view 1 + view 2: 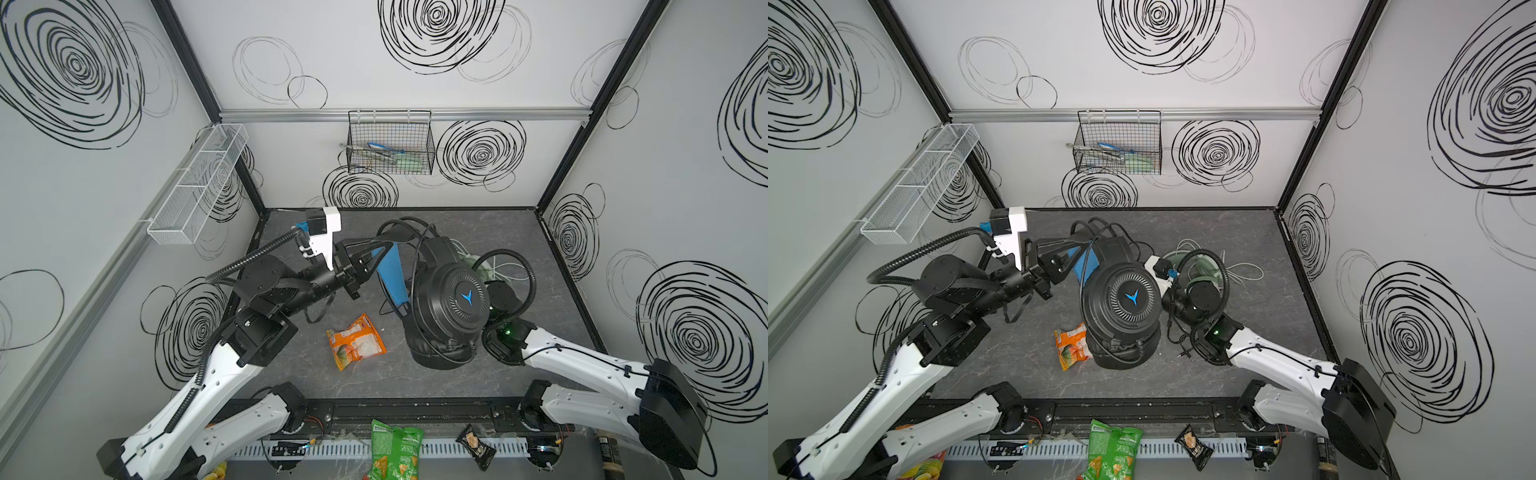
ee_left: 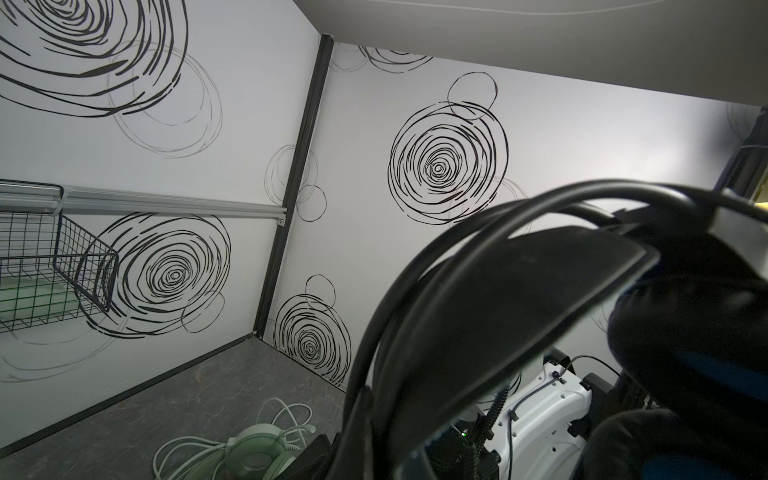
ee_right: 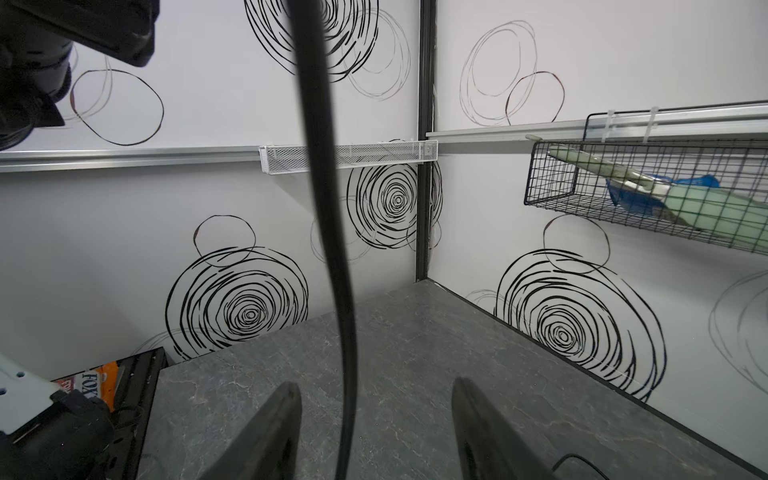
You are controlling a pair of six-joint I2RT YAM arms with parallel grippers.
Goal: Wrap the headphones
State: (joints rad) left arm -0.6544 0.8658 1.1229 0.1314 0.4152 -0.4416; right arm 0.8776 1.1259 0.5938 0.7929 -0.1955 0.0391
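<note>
Wrapping partway: my left fingers [image 1: 368,249] clamp the black headphones [image 1: 453,299] by the band above the worktop [image 1: 415,374], with some cable [image 3: 328,208] looped over it. My right fingers [image 3: 266,432] gape around the slack. The green headphones [image 1: 1204,266] lie unwrapped.

White-shelled arms [image 1: 195,399] with black joints [image 1: 262,284] and ribbed black hoses [image 1: 251,260].

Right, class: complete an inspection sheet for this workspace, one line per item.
Surface: dark grey marbled tabletop.
Job's things: black over-ear headset with blue lining, held by headband; mint-green over-ear headset lying on tabletop.
Clutter: orange snack packet.
Grippers: left tool shut on black headset; right tool open.
Cables: thin black cable passes between right tool's fingers; whitish cable loose by mint-green headset.
Surroundings: black wire basket, white mesh tray on walls.
</note>
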